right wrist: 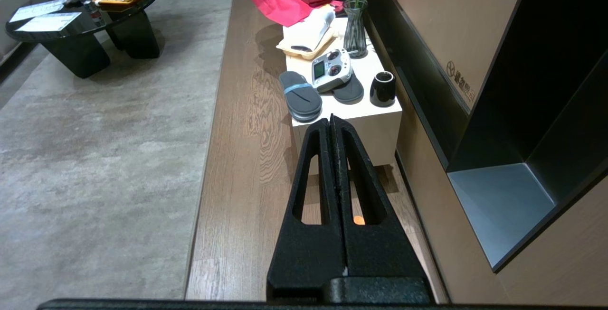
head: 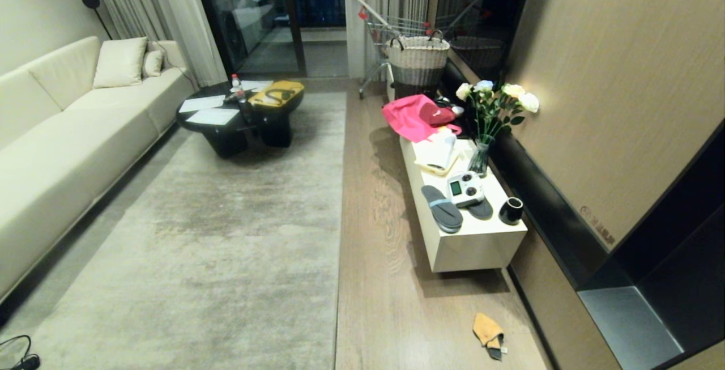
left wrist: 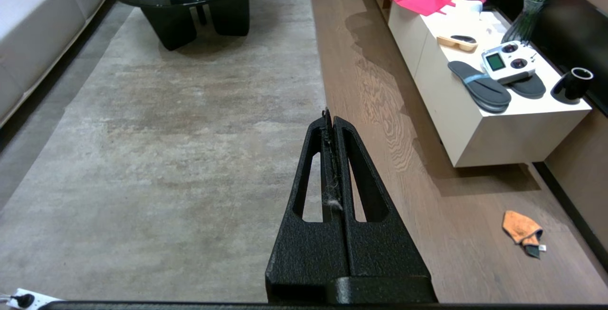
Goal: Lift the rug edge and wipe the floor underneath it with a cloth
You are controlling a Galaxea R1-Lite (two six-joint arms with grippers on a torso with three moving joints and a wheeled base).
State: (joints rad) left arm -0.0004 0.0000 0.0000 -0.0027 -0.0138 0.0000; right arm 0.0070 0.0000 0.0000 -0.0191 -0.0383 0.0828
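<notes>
Nearest you, low in the head view, the cloth [head: 488, 333] lies crumpled on the floor [head: 391, 279], near the wall and just past the front corner of the white counter [head: 473, 245], well apart from the rug edge [head: 341, 200] that runs straight up the room. Your left pincer [left wrist: 328, 115] is pressed fully shut on nothing, a wisp of lint caught between its fingers, and it hangs high over the rug border; your right pincer [right wrist: 331, 119] is likewise shut and empty, held above the floor strip with only a sliver of orange showing through its frame, so you cannot see the cloth properly from that wrist. Neither arm shows in the head view. Nothing has begun, so your risks all lie ahead. Go down for the cloth with the fingers closed and you will likely just shove it along the smooth planks toward the wall. Its closeness to the wall and counter leaves little room, so a careless approach could knock the counter, where slippers [head: 442, 208], a remote [head: 465, 188], a mug [head: 511, 210] and a vase [head: 480, 157] of flowers stand; the vase looks easiest to tip. The rug edge is thin and lies flat, so a shallow pinch may slip off, and the lint could weaken your grip further. Lift too little and the cloth may drag on the rug instead.
</notes>
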